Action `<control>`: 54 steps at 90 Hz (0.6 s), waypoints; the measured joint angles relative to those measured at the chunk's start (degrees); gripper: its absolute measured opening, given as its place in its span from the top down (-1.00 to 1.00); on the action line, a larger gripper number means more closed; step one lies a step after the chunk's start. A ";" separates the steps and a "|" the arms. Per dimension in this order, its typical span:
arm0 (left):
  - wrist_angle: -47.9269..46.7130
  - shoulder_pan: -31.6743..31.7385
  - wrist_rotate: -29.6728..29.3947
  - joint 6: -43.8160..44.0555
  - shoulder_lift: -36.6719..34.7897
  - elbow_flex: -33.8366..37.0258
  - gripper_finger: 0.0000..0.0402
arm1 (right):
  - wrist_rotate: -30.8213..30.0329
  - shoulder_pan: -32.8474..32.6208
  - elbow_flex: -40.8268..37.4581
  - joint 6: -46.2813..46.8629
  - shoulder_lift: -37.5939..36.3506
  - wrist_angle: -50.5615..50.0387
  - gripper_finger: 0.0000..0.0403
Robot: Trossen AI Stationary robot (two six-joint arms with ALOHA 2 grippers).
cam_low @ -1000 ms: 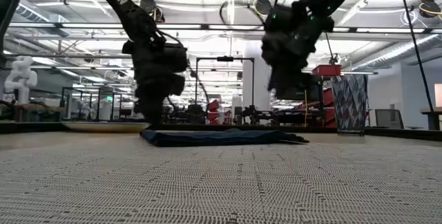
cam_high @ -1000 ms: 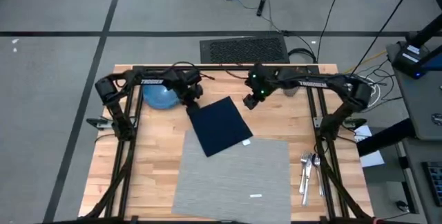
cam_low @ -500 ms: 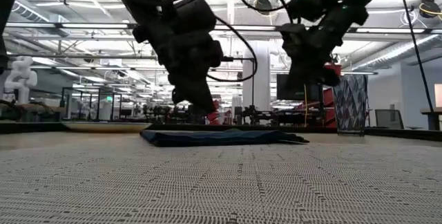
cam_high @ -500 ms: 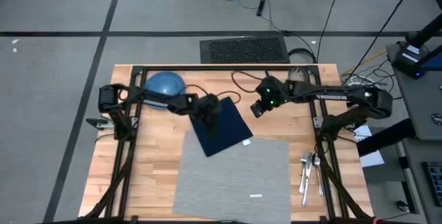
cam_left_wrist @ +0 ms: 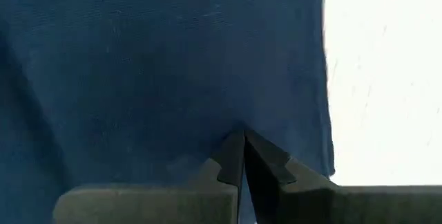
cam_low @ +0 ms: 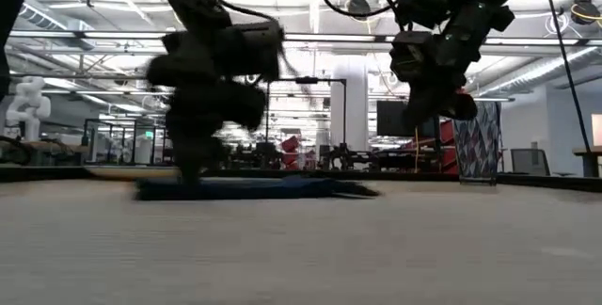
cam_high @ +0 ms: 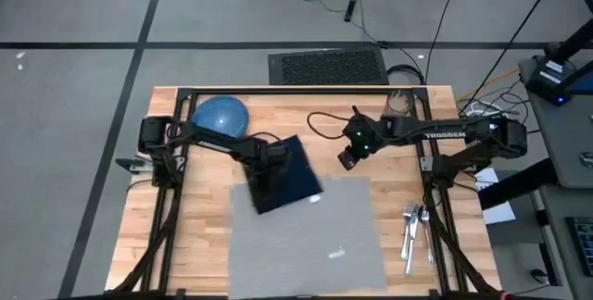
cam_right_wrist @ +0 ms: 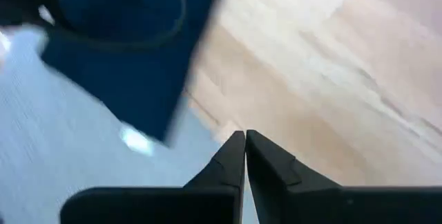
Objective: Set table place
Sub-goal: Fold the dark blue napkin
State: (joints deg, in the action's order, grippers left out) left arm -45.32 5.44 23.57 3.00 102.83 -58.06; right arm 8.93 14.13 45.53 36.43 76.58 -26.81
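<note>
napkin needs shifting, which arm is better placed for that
Left. Its tool is down on the napkin, while the right tool hangs above bare table beside it.

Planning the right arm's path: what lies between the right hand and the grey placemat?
In the high view, only bare table wood separates the right hand from the placemat; the navy napkin lies off to the side, under the left hand.

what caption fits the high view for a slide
Left gripper pressed on the navy napkin atop the grey placemat, right gripper hovering shut beside it over the wooden table.
</note>
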 joint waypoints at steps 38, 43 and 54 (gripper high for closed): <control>12.55 9.19 -19.19 2.31 -7.69 -0.07 1.00 | -1.43 -1.18 0.02 2.65 -0.49 3.49 0.99; 12.71 10.34 -18.43 2.84 -5.09 -0.04 1.00 | -1.47 -1.09 0.02 2.98 -0.85 3.29 1.00; 12.48 11.10 -18.02 4.47 -0.65 -0.17 1.00 | -1.58 -1.11 0.01 3.44 -1.91 2.89 1.00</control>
State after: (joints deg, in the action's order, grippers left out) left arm -32.84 16.53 5.55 7.47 102.18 -58.23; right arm 7.35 13.02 45.54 39.88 74.67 -23.92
